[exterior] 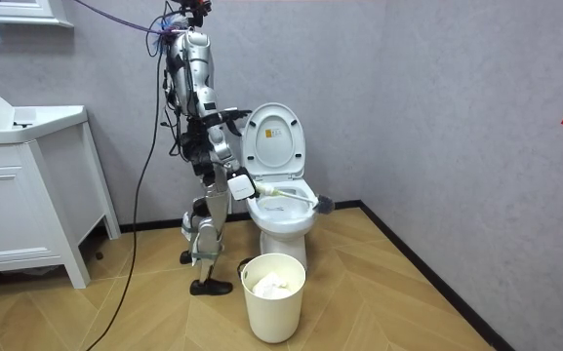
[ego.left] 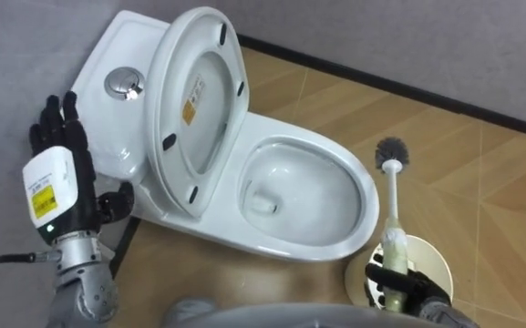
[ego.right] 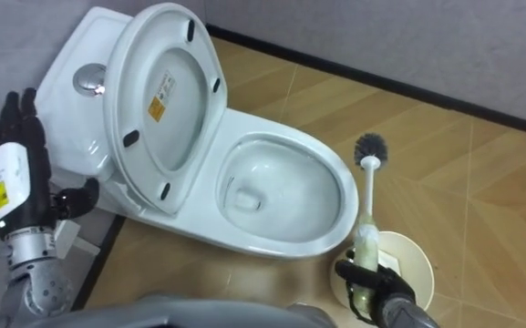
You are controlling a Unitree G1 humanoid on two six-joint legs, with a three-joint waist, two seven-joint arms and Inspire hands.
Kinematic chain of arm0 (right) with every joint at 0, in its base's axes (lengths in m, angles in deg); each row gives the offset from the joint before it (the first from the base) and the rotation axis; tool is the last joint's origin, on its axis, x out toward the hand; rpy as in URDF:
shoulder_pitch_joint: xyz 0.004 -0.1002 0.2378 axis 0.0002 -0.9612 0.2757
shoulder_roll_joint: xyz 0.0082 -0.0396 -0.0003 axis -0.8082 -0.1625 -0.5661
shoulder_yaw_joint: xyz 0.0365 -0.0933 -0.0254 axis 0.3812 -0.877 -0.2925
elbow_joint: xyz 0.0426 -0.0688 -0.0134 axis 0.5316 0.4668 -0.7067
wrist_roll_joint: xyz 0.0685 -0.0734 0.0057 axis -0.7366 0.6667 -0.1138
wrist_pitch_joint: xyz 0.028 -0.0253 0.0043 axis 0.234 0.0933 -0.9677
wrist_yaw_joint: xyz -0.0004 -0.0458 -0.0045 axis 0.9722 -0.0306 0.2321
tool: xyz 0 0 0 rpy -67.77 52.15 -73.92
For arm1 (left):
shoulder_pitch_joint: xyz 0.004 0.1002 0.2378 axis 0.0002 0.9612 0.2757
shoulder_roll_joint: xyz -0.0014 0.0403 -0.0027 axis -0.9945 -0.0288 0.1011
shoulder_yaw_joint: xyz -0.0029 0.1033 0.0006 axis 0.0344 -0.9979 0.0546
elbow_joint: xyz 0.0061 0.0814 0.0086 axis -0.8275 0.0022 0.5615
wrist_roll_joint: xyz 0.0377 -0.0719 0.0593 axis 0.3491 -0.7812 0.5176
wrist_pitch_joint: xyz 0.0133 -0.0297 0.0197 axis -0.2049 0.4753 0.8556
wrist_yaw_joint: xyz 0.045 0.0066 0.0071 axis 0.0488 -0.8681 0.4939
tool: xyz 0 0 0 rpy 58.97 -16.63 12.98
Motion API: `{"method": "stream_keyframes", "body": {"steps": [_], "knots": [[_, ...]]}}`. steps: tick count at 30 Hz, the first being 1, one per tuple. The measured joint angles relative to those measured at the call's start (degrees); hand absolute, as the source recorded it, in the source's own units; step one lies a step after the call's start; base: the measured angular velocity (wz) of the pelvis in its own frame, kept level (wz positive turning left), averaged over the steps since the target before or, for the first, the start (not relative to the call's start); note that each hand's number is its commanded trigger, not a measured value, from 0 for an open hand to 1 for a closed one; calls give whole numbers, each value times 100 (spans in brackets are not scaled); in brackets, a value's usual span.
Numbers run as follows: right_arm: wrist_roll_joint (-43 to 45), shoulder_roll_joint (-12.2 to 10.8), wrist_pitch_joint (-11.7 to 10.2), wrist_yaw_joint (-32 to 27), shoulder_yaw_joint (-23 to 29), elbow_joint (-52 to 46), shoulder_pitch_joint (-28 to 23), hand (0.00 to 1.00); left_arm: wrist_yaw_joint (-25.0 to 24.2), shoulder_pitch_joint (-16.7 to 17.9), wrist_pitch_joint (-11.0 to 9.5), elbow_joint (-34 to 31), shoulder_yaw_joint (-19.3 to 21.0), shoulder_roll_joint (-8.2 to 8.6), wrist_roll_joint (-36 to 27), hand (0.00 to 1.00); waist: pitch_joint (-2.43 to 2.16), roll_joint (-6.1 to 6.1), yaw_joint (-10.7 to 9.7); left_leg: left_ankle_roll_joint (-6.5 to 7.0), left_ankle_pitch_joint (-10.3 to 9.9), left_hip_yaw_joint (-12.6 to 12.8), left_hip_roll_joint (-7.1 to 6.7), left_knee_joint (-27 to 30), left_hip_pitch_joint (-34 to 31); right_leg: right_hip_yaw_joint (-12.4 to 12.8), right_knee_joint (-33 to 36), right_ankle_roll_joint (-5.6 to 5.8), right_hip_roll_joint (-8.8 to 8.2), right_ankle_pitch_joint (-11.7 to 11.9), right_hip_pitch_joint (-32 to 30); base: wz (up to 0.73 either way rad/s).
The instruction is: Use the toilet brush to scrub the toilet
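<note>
two robot hands show in the eye views. the right robot hand (ego.left: 397,281), at the lower right of the frame, is clenched round the pale grip of the toilet brush (ego.left: 392,196). its dark bristle head (ego.left: 392,152) points up the frame, over the wood floor just beside the toilet bowl (ego.left: 369,202), not in it. the left robot hand (ego.left: 60,150), at the frame's left by the tank (ego.left: 121,50), is released, fingers straight.

the brush looks light and stiff, its smooth shaft probably slippery when wet, so a hold on the thicker grip suits it.

the room view gives the robot's stance at the toilet's side, the brush held near level, and a white bin (exterior: 273,292) on the floor. the eye views give the grasp itself and the bowl's inside.
</note>
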Motion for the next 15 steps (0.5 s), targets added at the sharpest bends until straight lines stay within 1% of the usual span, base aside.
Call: {"method": "stream_keyframes", "body": {"steps": [2,3,5,8,10,12,15], "knots": [[94,0,-2,60,1,2,26,100,-8,-3,0,2,-87,-68,81,0,8,31,-18,0,0,-4,-1,5,-2,-11,-2,5,0,4,8,0],[151,0,-4,117,0,3,32,100,-18,-3,0,3,-129,-80,175,0,2,50,-23,0,0,-2,-1,5,-3,-12,-1,7,-1,5,11,0],[285,0,-7,195,-9,17,37,100,-21,-17,-3,37,-214,-79,284,0,6,85,-28,1,1,3,-1,6,9,0,-2,7,2,5,25,0],[599,1,-11,285,-50,42,67,100,-66,-54,-16,239,-330,-79,387,0,1,147,-44,1,2,6,-2,12,7,15,0,9,5,8,13,0],[663,1,-10,385,-78,43,64,100,-119,-55,-17,285,-393,-78,398,0,8,165,-65,0,7,17,-2,13,6,23,3,8,5,12,-6,-2],[762,1,-9,456,-78,42,98,100,-285,-61,-13,413,-429,-78,399,0,-4,187,-83,1,9,58,-2,11,7,62,13,9,5,12,-30,-7],[831,1,-4,510,-77,77,196,100,-475,-91,6,553,-426,-80,373,0,-9,174,-152,7,17,70,-2,-6,11,82,14,10,5,13,-34,-1]]}}
